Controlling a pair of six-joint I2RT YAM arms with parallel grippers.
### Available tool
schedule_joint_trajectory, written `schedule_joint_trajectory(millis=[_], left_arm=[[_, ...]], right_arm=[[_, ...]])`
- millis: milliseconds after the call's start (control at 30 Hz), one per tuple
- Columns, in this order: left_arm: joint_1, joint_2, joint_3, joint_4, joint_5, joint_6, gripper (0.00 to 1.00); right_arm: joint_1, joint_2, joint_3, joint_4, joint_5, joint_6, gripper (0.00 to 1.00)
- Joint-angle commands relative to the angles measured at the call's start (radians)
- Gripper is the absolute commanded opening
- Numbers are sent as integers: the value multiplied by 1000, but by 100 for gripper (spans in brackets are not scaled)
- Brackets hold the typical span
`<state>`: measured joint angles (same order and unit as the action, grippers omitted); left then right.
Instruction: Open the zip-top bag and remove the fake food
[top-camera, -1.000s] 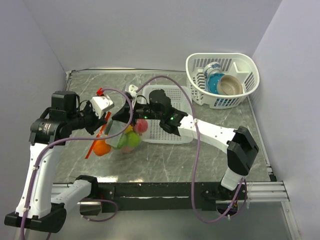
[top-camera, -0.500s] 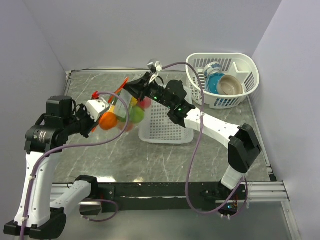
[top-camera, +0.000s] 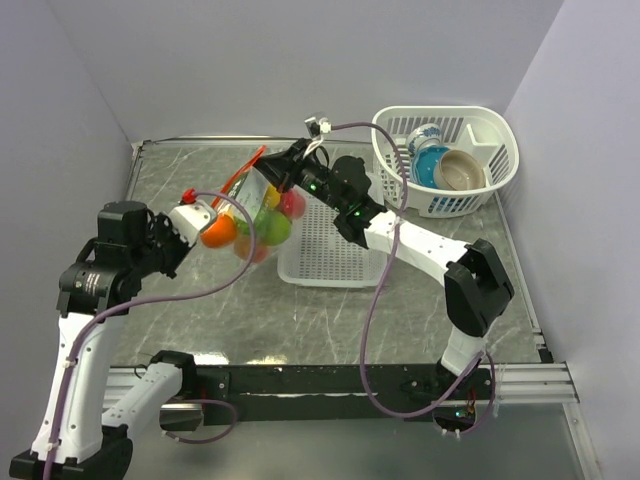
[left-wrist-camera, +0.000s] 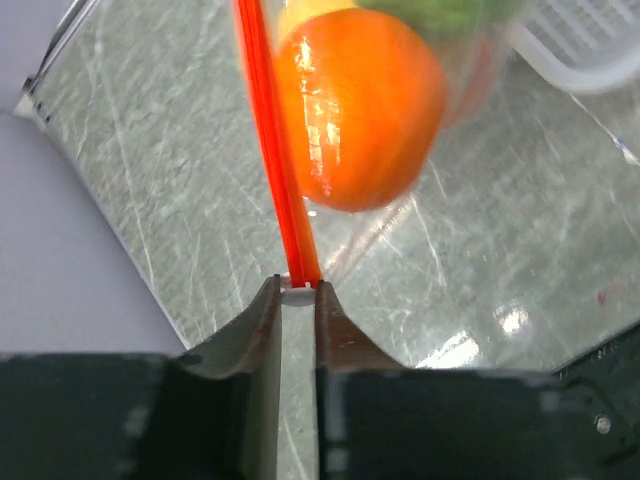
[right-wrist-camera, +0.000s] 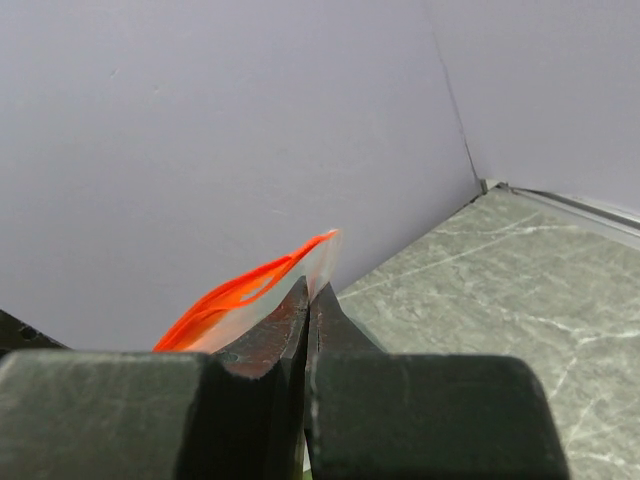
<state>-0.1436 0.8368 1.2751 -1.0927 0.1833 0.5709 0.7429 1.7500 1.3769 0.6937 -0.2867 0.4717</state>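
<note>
Plain pale lilac walls (top-camera: 300, 60), grey-green marbled table (top-camera: 330, 320), black rail (top-camera: 330, 380) along near edge, even soft light.

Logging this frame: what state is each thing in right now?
zip-top bag: held off the table between both grippers; zip open or shut unclear.
fake food: inside the bag.
left gripper: shut on the bag's zip strip.
right gripper: shut on the bag's edge.
rear basket: upright, holding dishes.
</note>
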Motion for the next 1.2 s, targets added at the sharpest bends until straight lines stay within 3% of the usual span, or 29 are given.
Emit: schedule_joint_trajectory(millis=[0, 67, 133, 367, 467, 500, 567, 600, 733, 767, 900, 1067, 1167], left_arm=[[21, 31, 21, 124, -166, -153, 20], [44, 54, 36, 320, -253, -260, 10], [100, 114, 78, 396, -314, -313, 3], [248, 309, 113, 553, -220, -319, 1], [260, 346, 99, 531, -168, -307, 1], [259, 340, 86, 512, -142, -302, 1], [259, 314, 52, 459, -44, -274, 1], [259, 283, 15, 433, -13, -258, 1], [254, 234, -39, 239, 166, -165, 4], [254, 229, -42, 118, 250, -102, 6], [253, 225, -22, -149, 363, 62, 18], [253, 205, -8, -246, 372, 136, 37], [253, 203, 30, -251, 372, 115, 41]], right_arm=[[-48, 26, 142, 106, -6, 25, 0], [-21, 77, 206, 60, -63, 21, 0], [-2, 115, 272, 32, -95, 18, 0], [21, 343, 525, 17, -212, 132, 4], [9, 387, 565, 3, -268, 189, 21], [3, 378, 542, 7, -279, 200, 44], [-4, 309, 388, 59, -282, 202, 58], [-7, 280, 323, 79, -281, 193, 74], [-7, 135, 26, 89, -253, 140, 100], [-8, 81, -8, 84, -238, 127, 100], [-1, -49, -136, 24, -183, 79, 100], [18, -184, -216, -169, -74, -13, 100], [32, -257, -271, -259, 15, -41, 100]])
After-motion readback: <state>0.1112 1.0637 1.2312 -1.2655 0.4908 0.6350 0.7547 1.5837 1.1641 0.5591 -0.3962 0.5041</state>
